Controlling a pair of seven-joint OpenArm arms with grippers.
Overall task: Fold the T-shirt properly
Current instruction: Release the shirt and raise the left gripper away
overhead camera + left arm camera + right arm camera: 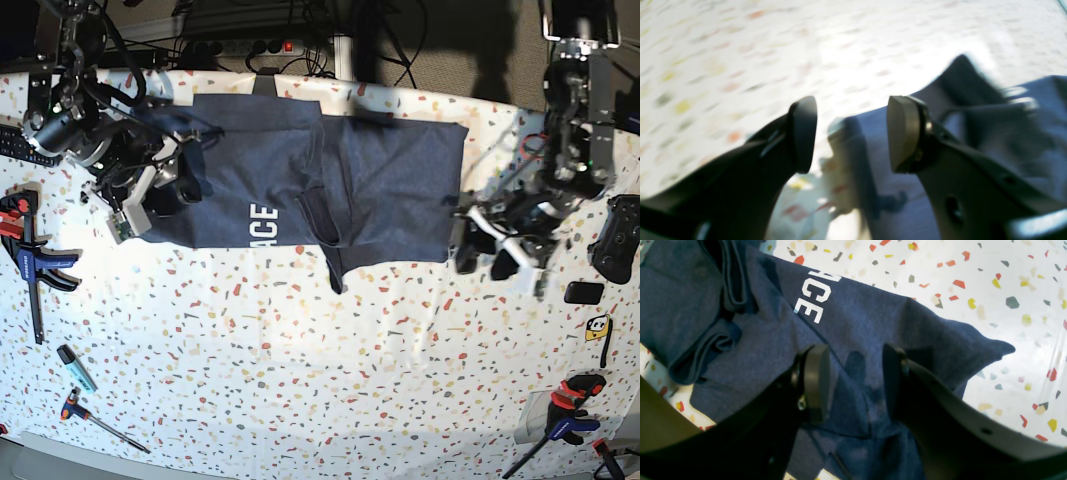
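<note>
Left wrist view, blurred: left gripper (pixel 851 133) with jaws partly apart and nothing between them, hovering over the speckled table (pixel 740 50). Just beyond and to the right, a rumpled edge of the dark blue T-shirt (pixel 1007 133), one corner poking up. Bare tabletop all across the left and top, so plenty of room to swing.

Right wrist view, sharp: right gripper (pixel 857 383) with jaws partly apart, poised above creased cloth of the T-shirt (pixel 873 316); whether any fabric is pinched, cannot tell. White letters "ACE" showing ahead. A thick rolled fold at left, a pointed corner jutting right onto bare table.

Base view, from above: T-shirt (pixel 400 190) spread across the upper middle of the table (pixel 330 380), partly doubled over, a loose flap hanging down at centre. Right gripper (pixel 160 195) at the shirt's left edge, left gripper (pixel 495 250) just off its right edge. Clamps (pixel 30 250) and hand tools (pixel 95 415) near the table's rim, well apart from the shirt; wide clear surface below for folding.
</note>
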